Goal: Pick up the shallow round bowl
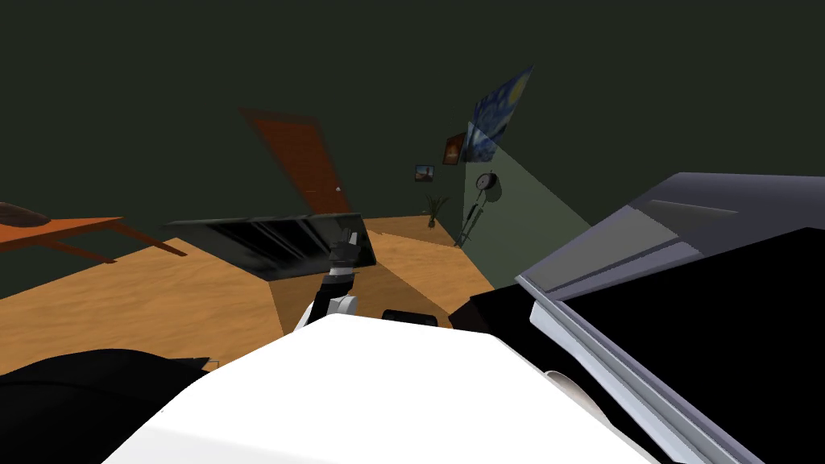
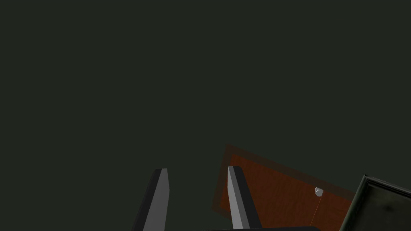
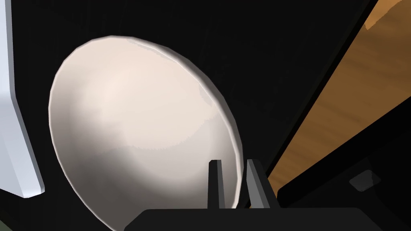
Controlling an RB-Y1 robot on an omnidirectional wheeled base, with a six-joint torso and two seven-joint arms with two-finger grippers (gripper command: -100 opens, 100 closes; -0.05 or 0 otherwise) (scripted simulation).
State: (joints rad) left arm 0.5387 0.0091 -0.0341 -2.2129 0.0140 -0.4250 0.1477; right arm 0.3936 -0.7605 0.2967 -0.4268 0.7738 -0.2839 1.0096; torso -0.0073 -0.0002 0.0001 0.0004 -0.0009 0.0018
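Operator: Closest to the right wrist camera, what do you have?

Robot: Two blades of my right gripper [image 3: 232, 161], drawn nearly together with the rim of the shallow round bowl [image 3: 136, 120] pinched between them. I am clenched on that rim. The pale bowl spreads out ahead of the jaws, most of it on one blade's side, and it lies on a black surface [image 3: 281, 60]. A grey-white frame [image 3: 16, 120] stands past its far side, and wooden floor [image 3: 361, 100] shows beyond the black edge.

Operator: And the left wrist?

Robot: The left gripper [image 2: 196, 170] has its blades parted with nothing between them. It points at a dark wall, with a reddish-brown door [image 2: 281, 188] and its knob [image 2: 318, 192] beyond one blade.

Operator: The head view?

Robot: It shows the left gripper [image 1: 349, 240] raised in front of me before a dark glossy panel [image 1: 274, 242], well apart from the black surface [image 1: 725, 338] on my right, where the bowl sits.

Operator: So which arm matters?

Robot: The right one. The bowl is round and has no long axis to line up with. I judge the lift depends on this edge pinch holding as I rise off the surface, and the bowl could pivot in it.
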